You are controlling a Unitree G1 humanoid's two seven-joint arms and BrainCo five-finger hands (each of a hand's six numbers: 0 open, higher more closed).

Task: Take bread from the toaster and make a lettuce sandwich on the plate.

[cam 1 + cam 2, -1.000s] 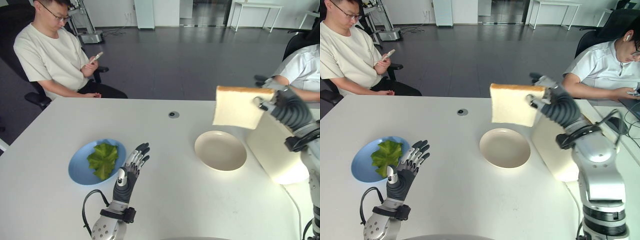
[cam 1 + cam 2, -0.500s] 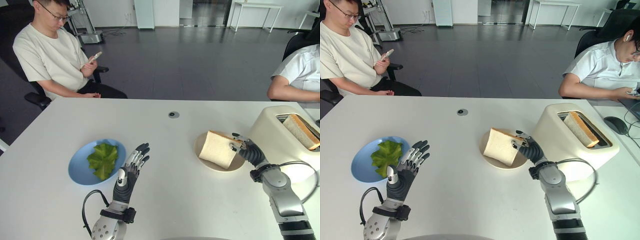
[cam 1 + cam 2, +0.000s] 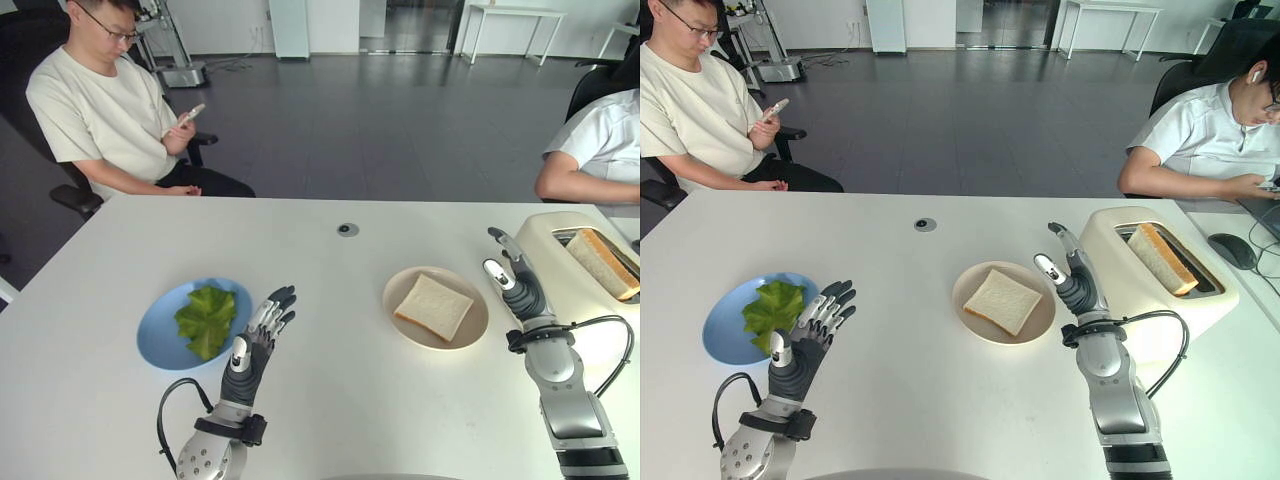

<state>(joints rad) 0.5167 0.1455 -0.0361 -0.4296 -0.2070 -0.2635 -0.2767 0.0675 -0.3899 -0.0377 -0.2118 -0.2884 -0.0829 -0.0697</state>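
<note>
My right robot hand [image 3: 1072, 280] covers the left end of the toaster [image 3: 1210, 300], and the second slice [image 3: 1165, 258] stands in the slot with its lower part hidden, so I cannot tell how deep it sits. One slice of bread [image 3: 1002, 301] lies flat on the plate [image 3: 1037, 325], just left of that robot hand, which stands upright, fingers stretched out, holding nothing. My left robot hand [image 3: 808, 335], fingers spread and empty, is raised above the surface [image 3: 910, 390] just beside the blue plate [image 3: 718, 340] of lettuce [image 3: 773, 308], well apart from the bread.
</note>
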